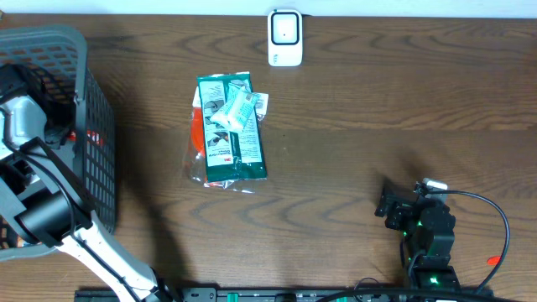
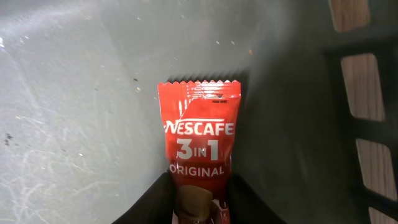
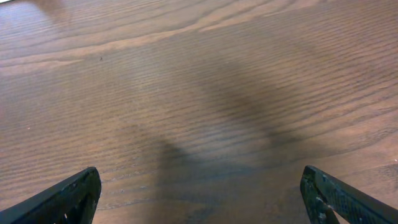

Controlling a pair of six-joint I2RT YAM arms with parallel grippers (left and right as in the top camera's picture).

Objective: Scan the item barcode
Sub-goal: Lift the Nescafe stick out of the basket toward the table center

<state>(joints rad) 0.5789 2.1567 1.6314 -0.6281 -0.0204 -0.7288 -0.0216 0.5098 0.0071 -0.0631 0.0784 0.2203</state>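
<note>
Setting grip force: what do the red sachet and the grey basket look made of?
The sachet looks like thin glossy plastic or foil film: zigzag-cut crimped top, printed sheen. The basket looks like matte grey moulded plastic: lattice walls, scuffed floor.

red sachet (image 2: 199,143) reads nescafe 3 in 1 original in white letters

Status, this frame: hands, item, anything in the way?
Left hand closing on red Nescafe sachet, inside grey plastic basket. Right hand open, empty. Green packet lies between basket and white scanner.

One basket (image 1: 96,126), one scanner (image 1: 284,38), one sachet (image 2: 199,137), two packets (image 1: 237,151)
</note>
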